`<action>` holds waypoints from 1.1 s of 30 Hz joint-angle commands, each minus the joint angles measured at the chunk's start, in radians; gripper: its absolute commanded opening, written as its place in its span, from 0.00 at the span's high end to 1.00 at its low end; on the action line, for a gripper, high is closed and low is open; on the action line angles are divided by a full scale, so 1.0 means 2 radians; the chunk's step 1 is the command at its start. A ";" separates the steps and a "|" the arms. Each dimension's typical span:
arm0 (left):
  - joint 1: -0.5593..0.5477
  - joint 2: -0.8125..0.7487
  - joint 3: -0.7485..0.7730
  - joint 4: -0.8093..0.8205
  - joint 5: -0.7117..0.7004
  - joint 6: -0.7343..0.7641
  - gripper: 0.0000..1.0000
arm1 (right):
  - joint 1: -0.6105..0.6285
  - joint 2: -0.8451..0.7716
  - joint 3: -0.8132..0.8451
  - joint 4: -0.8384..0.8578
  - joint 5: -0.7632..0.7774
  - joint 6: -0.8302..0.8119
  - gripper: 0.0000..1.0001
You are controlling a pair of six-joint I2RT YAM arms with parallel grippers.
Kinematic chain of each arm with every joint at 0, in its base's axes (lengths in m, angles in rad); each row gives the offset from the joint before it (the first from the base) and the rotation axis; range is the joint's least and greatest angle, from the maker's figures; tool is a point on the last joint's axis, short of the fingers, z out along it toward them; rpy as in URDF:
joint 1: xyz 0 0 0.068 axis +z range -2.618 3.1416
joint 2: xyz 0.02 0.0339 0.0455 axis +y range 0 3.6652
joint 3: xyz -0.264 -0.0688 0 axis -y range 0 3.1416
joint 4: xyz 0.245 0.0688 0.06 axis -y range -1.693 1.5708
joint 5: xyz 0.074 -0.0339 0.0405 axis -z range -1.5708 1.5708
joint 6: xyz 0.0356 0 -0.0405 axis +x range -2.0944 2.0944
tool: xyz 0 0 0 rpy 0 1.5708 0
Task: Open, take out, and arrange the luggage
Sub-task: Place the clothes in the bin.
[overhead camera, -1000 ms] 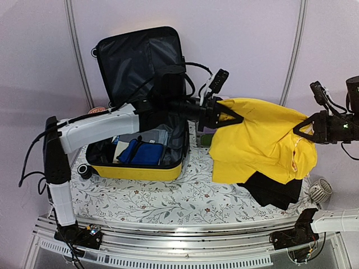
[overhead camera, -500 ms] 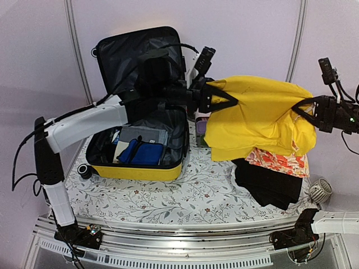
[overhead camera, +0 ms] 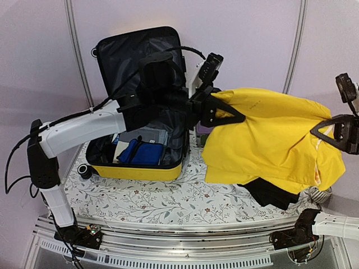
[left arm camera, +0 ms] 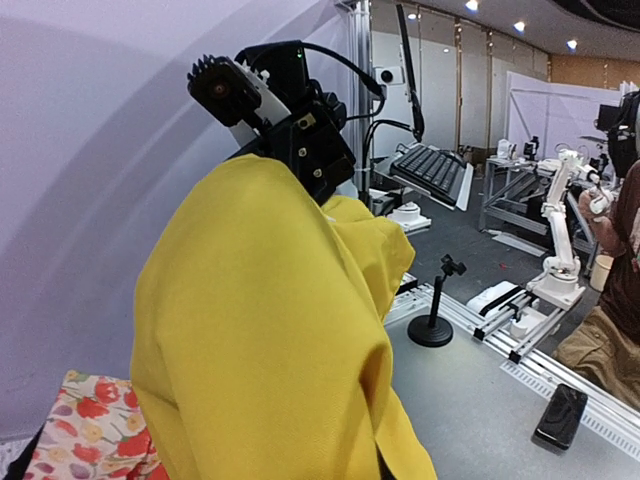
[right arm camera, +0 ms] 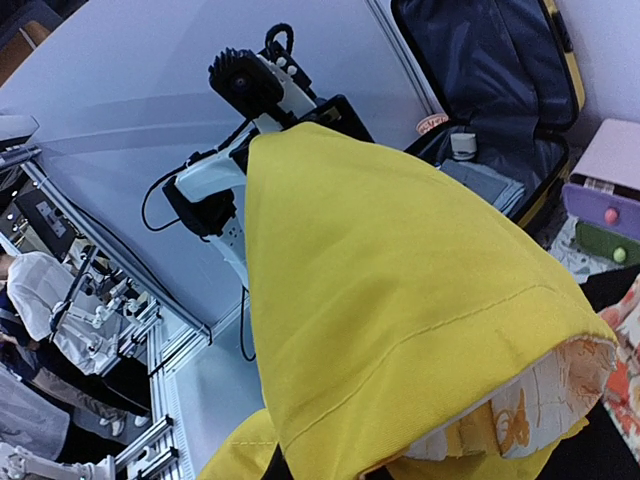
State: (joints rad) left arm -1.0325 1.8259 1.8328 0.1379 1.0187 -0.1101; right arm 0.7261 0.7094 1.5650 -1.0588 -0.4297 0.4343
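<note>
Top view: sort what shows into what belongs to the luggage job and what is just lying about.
Job in hand:
- the open luggage
- the blue clothes inside it
- the yellow garment, stretched between the left claw and the right claw, both shut on it
- the black garment under it

Lying about:
- the pink-and-green drawer box
- the floral tablecloth

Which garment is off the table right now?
The yellow garment, held aloft between the left end effector and right end effector. The black garment lies on the table; the blue one sits in the luggage.
</note>
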 commanded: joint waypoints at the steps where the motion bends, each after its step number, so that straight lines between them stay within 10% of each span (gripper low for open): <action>1: 0.007 0.043 0.010 0.046 0.024 -0.020 1.00 | -0.001 -0.044 -0.002 -0.015 -0.030 0.057 0.99; 11: 0.029 0.232 0.163 0.141 0.030 -0.118 1.00 | -0.001 -0.054 -0.028 -0.095 0.202 0.127 0.99; 21: 0.052 0.350 0.246 0.228 -0.076 -0.171 1.00 | -0.001 0.024 -0.110 0.019 0.507 0.052 0.99; 29: 0.065 0.419 0.276 0.285 -0.161 -0.204 1.00 | -0.036 0.115 -0.173 0.092 0.577 -0.009 0.99; 33: 0.067 0.442 0.291 0.288 -0.200 -0.212 0.72 | -0.081 0.126 -0.224 0.142 0.562 -0.019 0.95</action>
State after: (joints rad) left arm -0.9062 2.6823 2.3596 0.6155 0.7475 -0.5007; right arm 0.6353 0.9501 1.1862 -0.9112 0.6582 0.4480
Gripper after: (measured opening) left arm 0.147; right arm 0.051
